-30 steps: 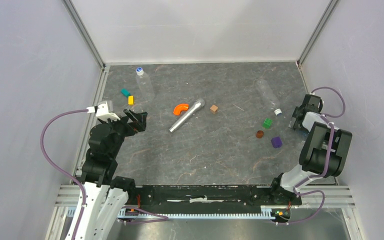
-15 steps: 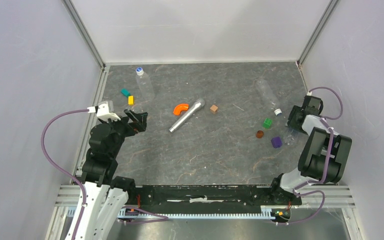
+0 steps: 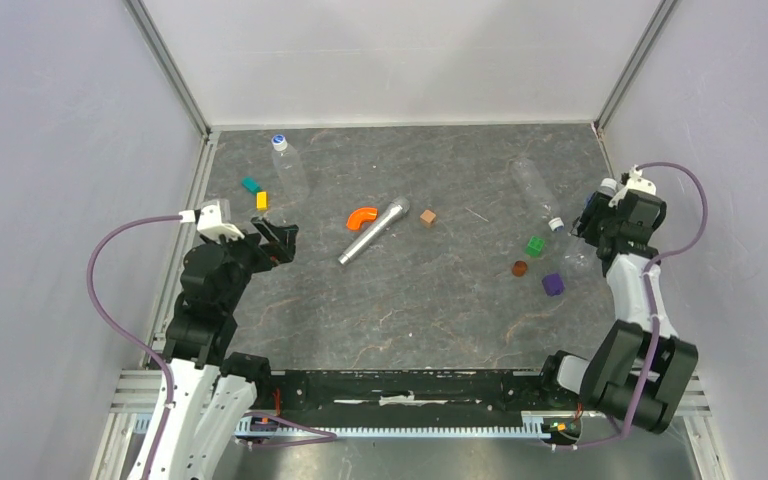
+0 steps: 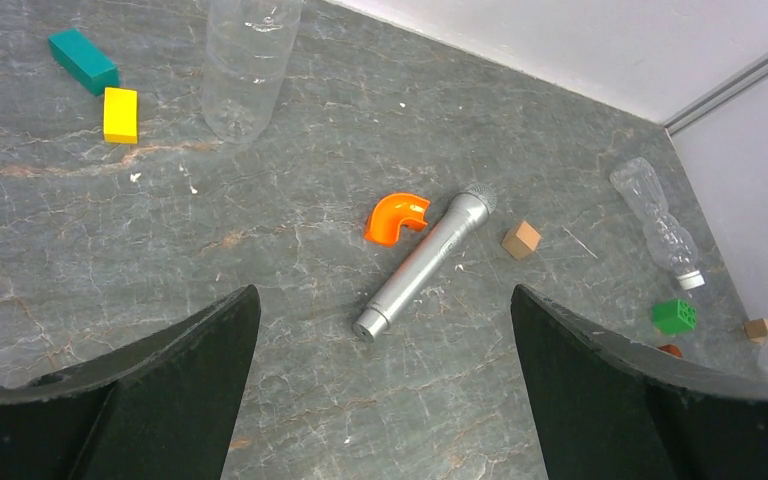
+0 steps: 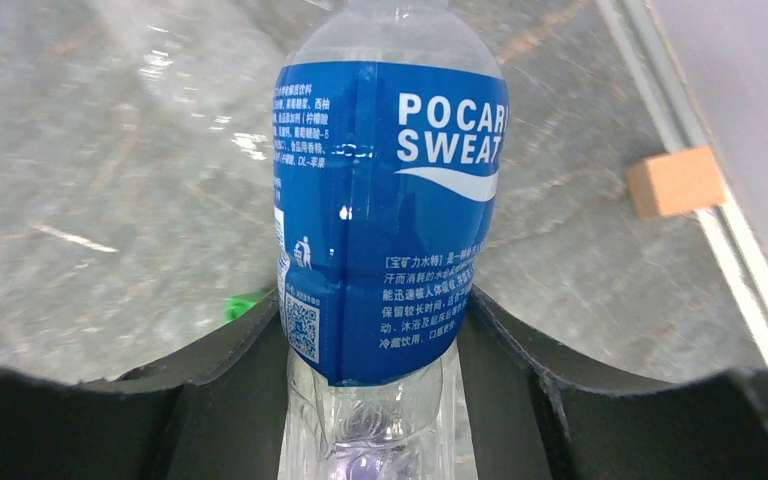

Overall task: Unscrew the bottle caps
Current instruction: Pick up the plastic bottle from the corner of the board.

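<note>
— Where's the blue-label bottle (image 5: 390, 200)?
— Far right above the surface (image 3: 410, 300), tilted, neck up. The right hand (image 5: 375, 300) clamps its clear lower body.
— And the left hand (image 4: 382, 295)?
— Spread wide, holding nothing.

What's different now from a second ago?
The right arm unfolded, and the right gripper closed on the blue-label bottle. The left gripper, wide open, the left clear bottle, the right clear bottle and the microphone stayed put.
</note>
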`<state>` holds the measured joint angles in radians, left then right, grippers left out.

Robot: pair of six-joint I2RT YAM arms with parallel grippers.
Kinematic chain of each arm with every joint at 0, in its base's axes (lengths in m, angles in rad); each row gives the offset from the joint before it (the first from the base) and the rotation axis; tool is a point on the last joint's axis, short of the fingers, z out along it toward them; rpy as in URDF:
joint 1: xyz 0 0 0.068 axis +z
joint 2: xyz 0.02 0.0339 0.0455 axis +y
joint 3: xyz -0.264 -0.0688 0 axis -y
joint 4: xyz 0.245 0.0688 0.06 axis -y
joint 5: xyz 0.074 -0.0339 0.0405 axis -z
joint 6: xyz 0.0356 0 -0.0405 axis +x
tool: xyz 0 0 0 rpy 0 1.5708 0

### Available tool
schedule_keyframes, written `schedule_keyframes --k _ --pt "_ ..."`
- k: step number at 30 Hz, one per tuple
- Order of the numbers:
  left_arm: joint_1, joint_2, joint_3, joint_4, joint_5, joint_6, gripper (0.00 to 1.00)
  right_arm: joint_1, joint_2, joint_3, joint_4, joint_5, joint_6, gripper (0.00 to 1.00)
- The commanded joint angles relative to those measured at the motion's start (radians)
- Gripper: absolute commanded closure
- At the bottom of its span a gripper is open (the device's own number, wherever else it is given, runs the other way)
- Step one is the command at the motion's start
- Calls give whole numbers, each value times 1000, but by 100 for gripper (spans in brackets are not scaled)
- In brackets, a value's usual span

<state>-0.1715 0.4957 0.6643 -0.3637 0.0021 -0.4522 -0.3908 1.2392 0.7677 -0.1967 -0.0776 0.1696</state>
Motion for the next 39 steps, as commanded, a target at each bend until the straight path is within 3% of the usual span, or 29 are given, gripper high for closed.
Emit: schedule_keyframes --k 1,7,11,13,17,21,23,29,33,39 --pt "4 16 -2 55 15 -9 0 -2 -102 -65 137 -258 109 48" --pt "4 37 4 49 2 -26 0 6 -152 -158 320 -576 258 47" --pt "4 44 5 40 -53 -100 0 66 -173 -188 358 -663 265 47" --pt "4 51 3 71 62 -83 0 138 -186 -210 368 -666 254 47" --pt "4 68 -110 352 384 -177 0 347 -177 -290 459 -654 307 47" --pt "-40 163 -187 589 559 -303 0 556 -183 -458 754 -612 501 47" --pt "-123 186 -207 613 536 -299 0 639 -170 -516 914 -600 591 47" --pt "-457 287 -271 720 317 -284 0 781 -92 -534 1099 -548 713 47" --pt "-527 372 -333 845 282 -334 0 796 -63 -572 1254 -537 816 47" --pt "-642 510 -292 903 262 -297 0 835 -41 -572 1270 -472 869 46"
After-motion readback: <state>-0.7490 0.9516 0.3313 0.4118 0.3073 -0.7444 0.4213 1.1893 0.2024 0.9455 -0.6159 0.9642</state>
